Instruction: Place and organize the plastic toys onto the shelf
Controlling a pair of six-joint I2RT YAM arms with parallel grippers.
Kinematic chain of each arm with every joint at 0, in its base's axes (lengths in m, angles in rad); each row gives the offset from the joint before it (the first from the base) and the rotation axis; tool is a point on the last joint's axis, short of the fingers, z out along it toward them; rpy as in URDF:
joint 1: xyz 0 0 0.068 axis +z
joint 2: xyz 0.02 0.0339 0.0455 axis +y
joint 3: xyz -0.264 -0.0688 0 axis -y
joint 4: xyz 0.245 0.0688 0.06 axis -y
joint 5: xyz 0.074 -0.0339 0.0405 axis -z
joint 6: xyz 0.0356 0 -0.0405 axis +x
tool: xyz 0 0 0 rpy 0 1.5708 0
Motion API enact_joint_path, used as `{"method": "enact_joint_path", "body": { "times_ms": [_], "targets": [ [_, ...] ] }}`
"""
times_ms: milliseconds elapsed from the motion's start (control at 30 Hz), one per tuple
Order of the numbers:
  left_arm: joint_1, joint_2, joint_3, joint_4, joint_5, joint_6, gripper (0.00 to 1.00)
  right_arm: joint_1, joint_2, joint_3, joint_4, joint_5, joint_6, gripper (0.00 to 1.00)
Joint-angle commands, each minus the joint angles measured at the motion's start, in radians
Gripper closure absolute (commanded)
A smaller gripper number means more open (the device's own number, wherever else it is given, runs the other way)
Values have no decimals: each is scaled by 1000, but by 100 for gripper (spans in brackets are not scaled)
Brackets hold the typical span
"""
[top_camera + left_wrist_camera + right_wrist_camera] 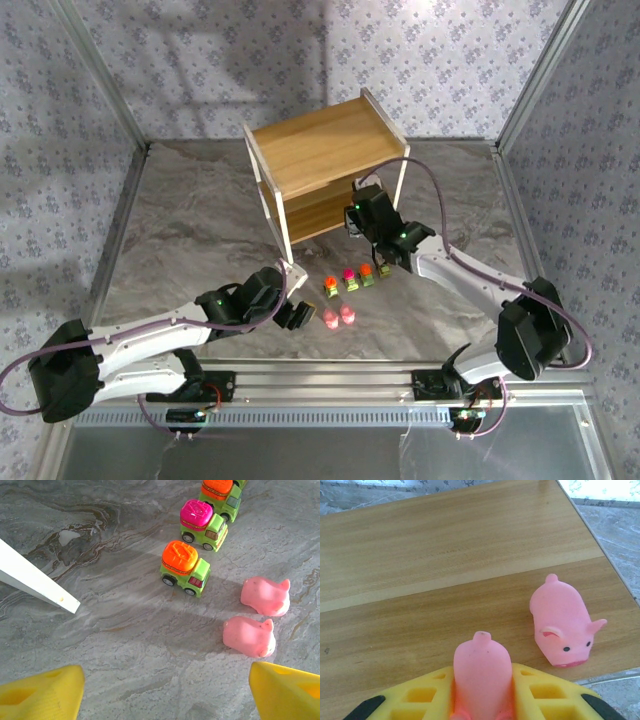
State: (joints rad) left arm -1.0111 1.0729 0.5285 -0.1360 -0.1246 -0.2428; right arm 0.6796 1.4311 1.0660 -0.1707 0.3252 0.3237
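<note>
Right gripper [482, 692]: my yellow fingers are nearly closed, pinching a pink pig [481, 662] between them.
Held pig: I see its rounded back and tail nub pointing away from the wrist camera. I cannot tell whether it touches the wood.
Where the right arm is: from overhead, the gripper is reached in at the right-hand end of the shelf [325, 145], level with the lower tier.
Second pig on the shelf [561, 622]: it rests on the wooden board just right of the held one, apart from it, snout toward my camera, close to the board's right edge.
Left gripper [165, 695]: jaws spread wide with nothing between them, hanging over the bare table [100, 640] just in front of the shelf's near-left leg [35, 582].
Pigs on the table: two more pink ones, [265, 596] and [250, 636], lie side by side, close together, ahead of the left gripper and to its right.
Trucks: beyond them a slanted row of yellow-green trucks stands upright on the table, an orange-topped truck [185, 569] nearest, then a magenta-topped truck [202, 522], then another orange-topped one [220, 495].
Fourth truck [384, 272]: overhead, it ends the row on the right, nearest the right arm; its top looks dark.
</note>
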Motion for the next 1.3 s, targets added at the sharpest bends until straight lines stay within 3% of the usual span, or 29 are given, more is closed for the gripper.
{"method": "enact_joint_path", "body": {
  "times_ms": [0, 633, 1267],
  "targets": [
    [-6, -25, 17, -13, -15, 17, 15, -8, 17, 40, 29, -6, -16, 70],
    [-6, -28, 16, -17, -31, 17, 15, -10, 79, 31, 118, 32, -22, 70],
    [-6, -31, 17, -22, -37, 17, 15, -25, 117, 65, 92, 35, -71, 66]
  ]
}}
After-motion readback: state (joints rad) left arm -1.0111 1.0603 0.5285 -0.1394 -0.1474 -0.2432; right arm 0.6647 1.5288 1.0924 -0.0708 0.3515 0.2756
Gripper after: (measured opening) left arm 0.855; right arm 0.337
